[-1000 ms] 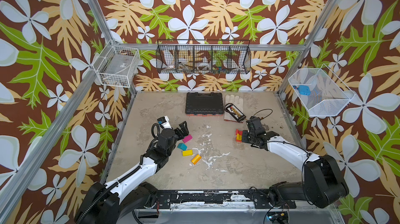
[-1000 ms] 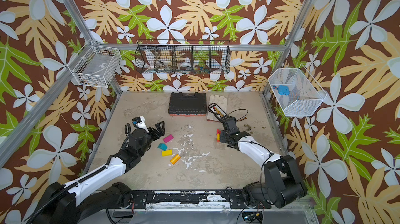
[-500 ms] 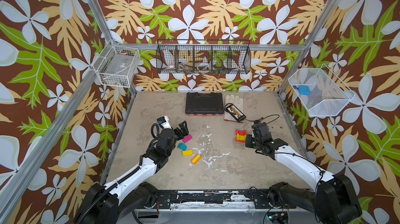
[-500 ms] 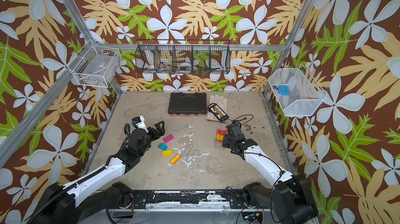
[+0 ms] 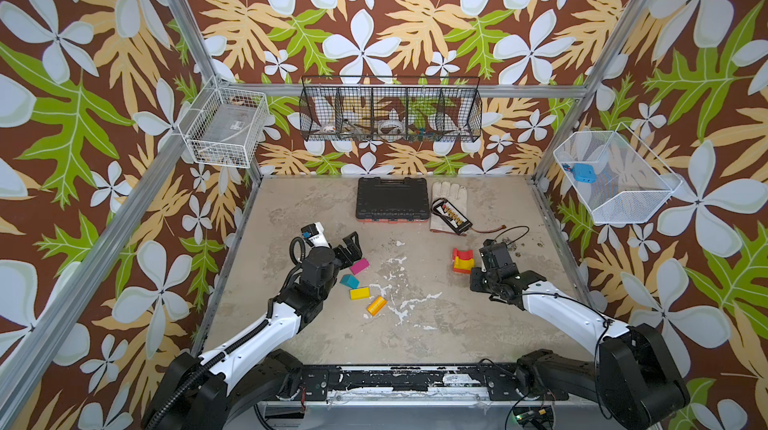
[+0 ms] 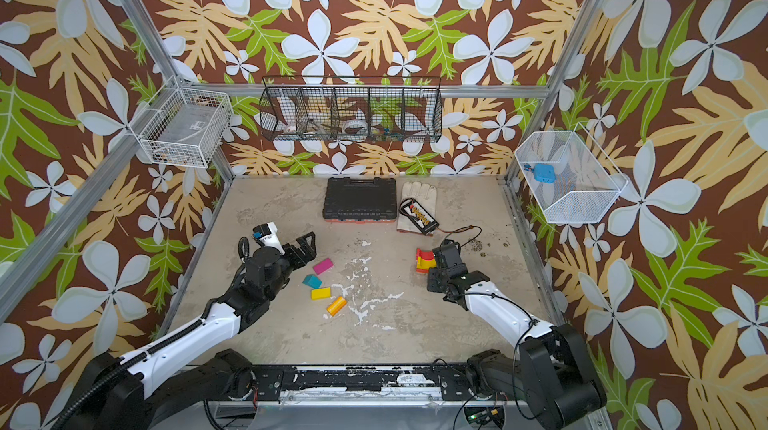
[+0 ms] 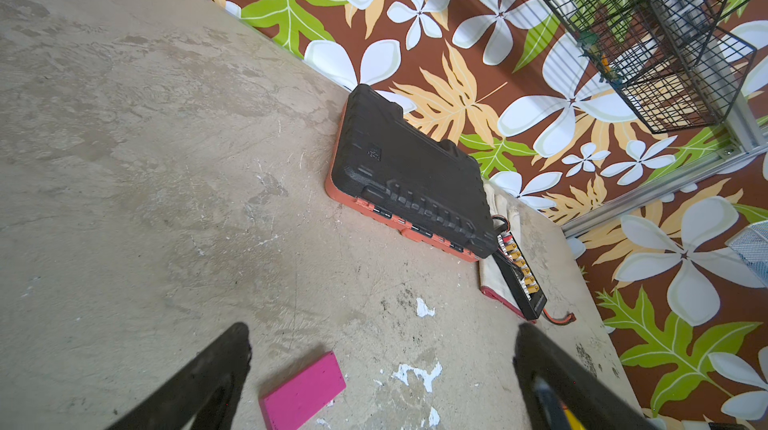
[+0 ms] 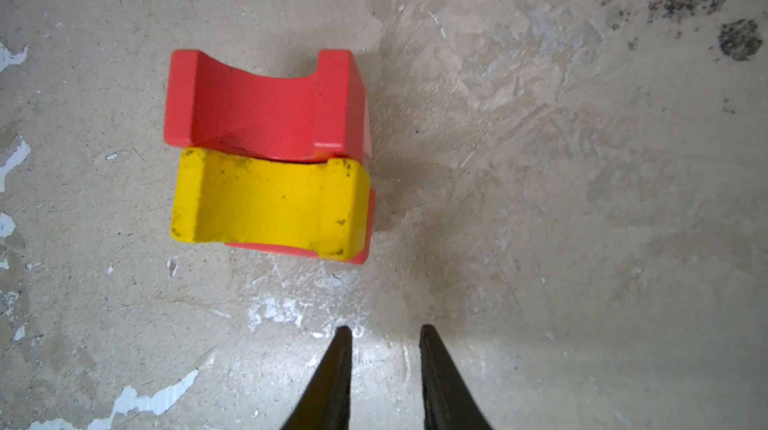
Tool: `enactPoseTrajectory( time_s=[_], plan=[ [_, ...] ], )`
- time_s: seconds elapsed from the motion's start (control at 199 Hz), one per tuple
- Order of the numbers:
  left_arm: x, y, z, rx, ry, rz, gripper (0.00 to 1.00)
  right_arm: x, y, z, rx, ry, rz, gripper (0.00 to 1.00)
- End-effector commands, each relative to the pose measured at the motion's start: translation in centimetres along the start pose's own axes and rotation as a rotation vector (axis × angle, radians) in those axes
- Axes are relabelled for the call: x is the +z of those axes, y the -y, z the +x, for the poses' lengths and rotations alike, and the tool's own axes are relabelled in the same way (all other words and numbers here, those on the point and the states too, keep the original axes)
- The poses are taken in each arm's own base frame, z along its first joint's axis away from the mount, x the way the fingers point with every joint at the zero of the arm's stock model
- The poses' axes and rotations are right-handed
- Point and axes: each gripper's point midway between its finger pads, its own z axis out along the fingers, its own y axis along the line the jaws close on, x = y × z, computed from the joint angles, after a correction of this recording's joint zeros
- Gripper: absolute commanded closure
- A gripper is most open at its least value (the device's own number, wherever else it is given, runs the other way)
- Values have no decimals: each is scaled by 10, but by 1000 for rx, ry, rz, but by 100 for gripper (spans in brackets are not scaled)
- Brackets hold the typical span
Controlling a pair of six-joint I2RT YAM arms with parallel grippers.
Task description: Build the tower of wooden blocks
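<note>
The left tool (image 7: 382, 330) hangs spread wide and empty close by the magenta brick (image 7: 303, 392). A teal block (image 5: 349, 281), yellow brick (image 5: 360, 293) and orange half-cylinder (image 5: 376, 306) lie near it on the tabletop (image 5: 415, 336). The right tool (image 8: 382, 330) grips nothing, jaws narrowly apart, near the tower's start, a yellow arch (image 8: 266, 208) touching a red arch (image 8: 262, 104). I'd judge them light, stiff, glossy wood: pinch the flat sides. Under the yellow arch sits perhaps a red-orange piece, mostly hidden.

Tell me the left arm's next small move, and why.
Probably lower the left gripper onto the magenta block and close. Its jaws stand wide open with that block loose on the table just ahead of them, and the right gripper is empty, clear of the red-and-yellow tower.
</note>
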Motion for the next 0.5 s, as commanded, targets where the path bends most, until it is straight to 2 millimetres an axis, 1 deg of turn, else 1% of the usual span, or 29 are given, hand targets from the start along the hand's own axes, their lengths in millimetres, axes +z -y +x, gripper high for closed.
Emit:
enactPoseTrajectory(
  time_s=[0.0,0.206,0.326,0.497],
  plan=[
    [0,4,-4,-1,13,10,0,1,0,-7,-8,24,12,69],
    [1,3,-4,0,12,8,0,7,2,-5,-10,-1,32,70],
    [1,3,-4,0,11,6,0,10,1,-7,-11,-11,41,72],
    [2,3,-3,1,8,5,0,14,-2,-12,-8,-9,37,72]
  ],
)
